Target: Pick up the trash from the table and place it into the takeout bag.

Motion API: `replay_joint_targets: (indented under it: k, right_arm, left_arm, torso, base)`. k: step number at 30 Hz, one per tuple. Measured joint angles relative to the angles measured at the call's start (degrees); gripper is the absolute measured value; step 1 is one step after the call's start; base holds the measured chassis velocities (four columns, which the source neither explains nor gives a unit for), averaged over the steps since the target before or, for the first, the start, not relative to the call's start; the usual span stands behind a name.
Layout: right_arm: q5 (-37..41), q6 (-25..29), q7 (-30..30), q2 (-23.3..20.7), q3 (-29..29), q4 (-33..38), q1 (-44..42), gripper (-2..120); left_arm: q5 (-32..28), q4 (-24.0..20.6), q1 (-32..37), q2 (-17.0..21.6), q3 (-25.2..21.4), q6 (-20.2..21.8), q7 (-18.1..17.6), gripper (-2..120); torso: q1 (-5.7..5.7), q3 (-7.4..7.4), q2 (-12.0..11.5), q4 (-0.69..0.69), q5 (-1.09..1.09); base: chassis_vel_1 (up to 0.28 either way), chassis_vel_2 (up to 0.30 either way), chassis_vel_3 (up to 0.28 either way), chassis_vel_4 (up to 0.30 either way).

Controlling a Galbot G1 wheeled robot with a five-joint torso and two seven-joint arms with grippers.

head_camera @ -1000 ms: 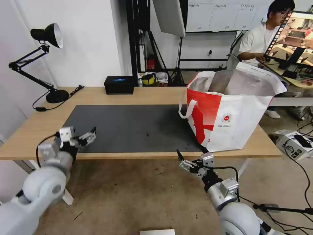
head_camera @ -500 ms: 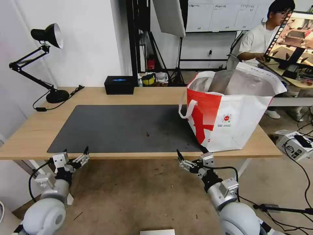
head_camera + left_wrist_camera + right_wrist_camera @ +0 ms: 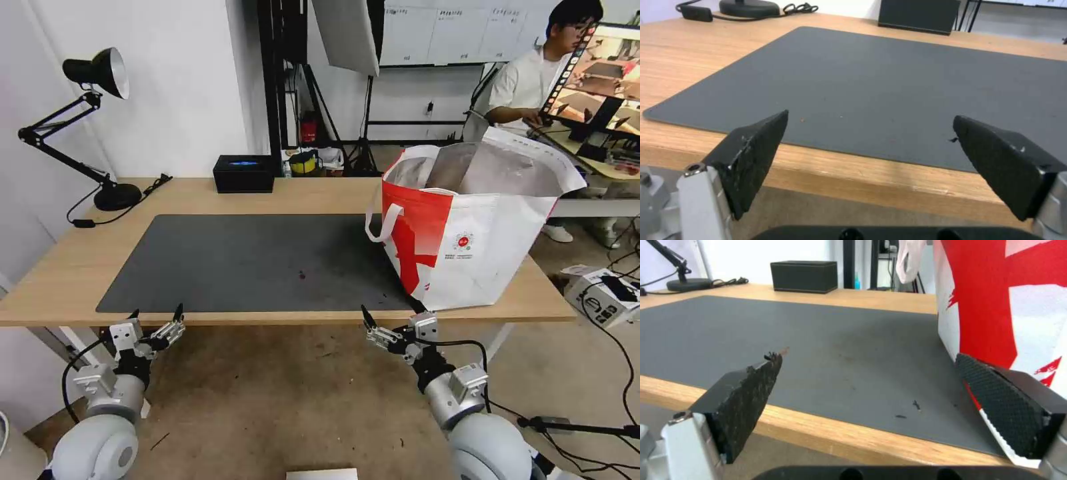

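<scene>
red-and-white takeout bag point(image 3: 480, 247) — dark grey mat point(image 3: 267, 260)

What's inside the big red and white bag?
Through the open top of the takeout bag you can see silver foil lining and a folded flap. Its walls hide the bottom, so any trash in there cannot be seen.

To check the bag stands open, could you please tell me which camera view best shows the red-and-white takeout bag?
The head view: the whole red-and-white takeout bag stands open, foil-lined. The right wrist view shows one side wall; the left wrist view shows the grey mat instead.
</scene>
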Motion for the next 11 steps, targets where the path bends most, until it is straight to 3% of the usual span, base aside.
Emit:
replay_joint_targets:
  k: [11]
  right_arm:
    - [0.0,0.0,0.0,0.0,0.0,0.0,0.0,100]
  left_arm:
    - [-0.15,-0.06,-0.12,0.09,0.05,0.16,-0.03,100]
  torso:
    - [0.0,0.0,0.0,0.0,0.0]
  base:
    - [0.0,0.0,0.0,0.0]
